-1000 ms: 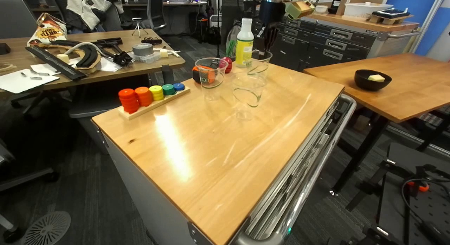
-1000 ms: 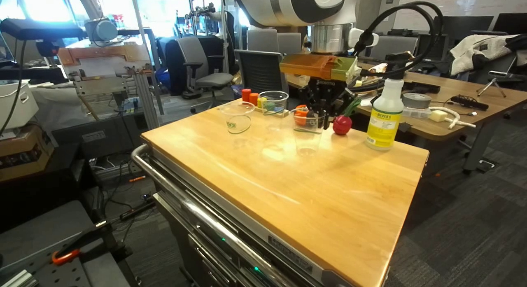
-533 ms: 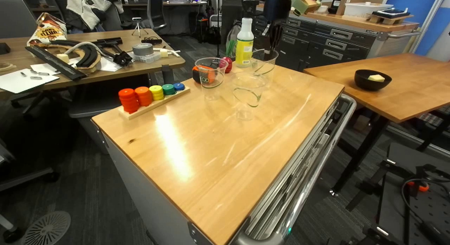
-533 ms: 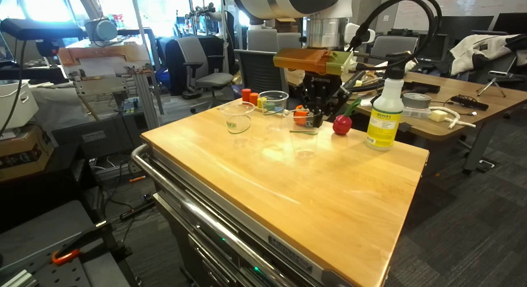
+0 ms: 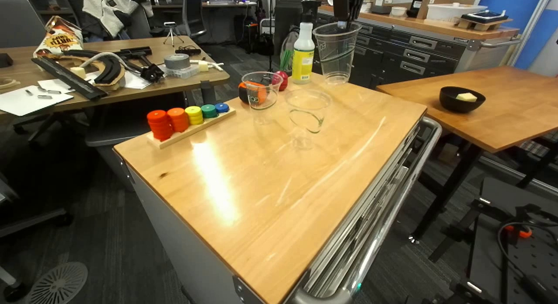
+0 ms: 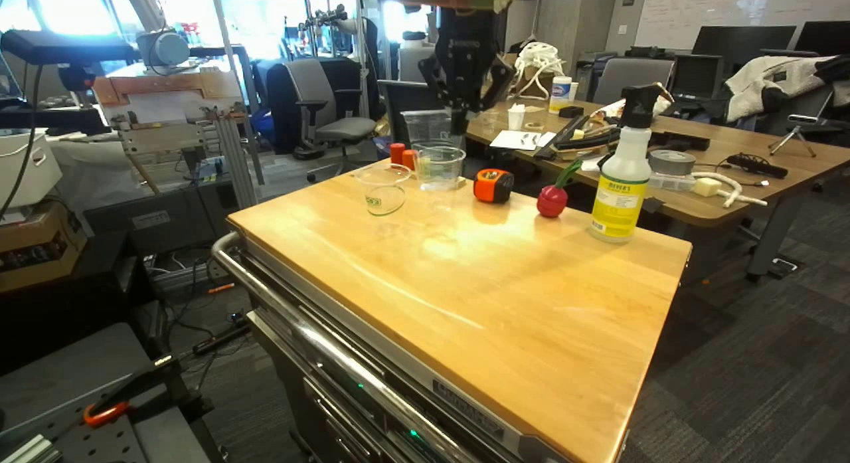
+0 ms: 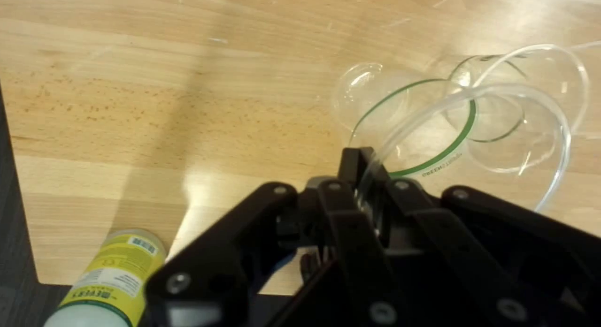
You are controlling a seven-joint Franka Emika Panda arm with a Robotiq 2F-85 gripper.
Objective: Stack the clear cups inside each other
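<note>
Looks like a robotics lab in an office-style room! Grey swivel chair here, dark monitors there, a whiteboard faintly scrawled in red, carpet tiles underfoot. And now the hardware: a black drawer cabinet, a perforated black board, a cluttered table holding grey tape, and a robot gripper hanging right above a wood-topped cabinet!
</note>
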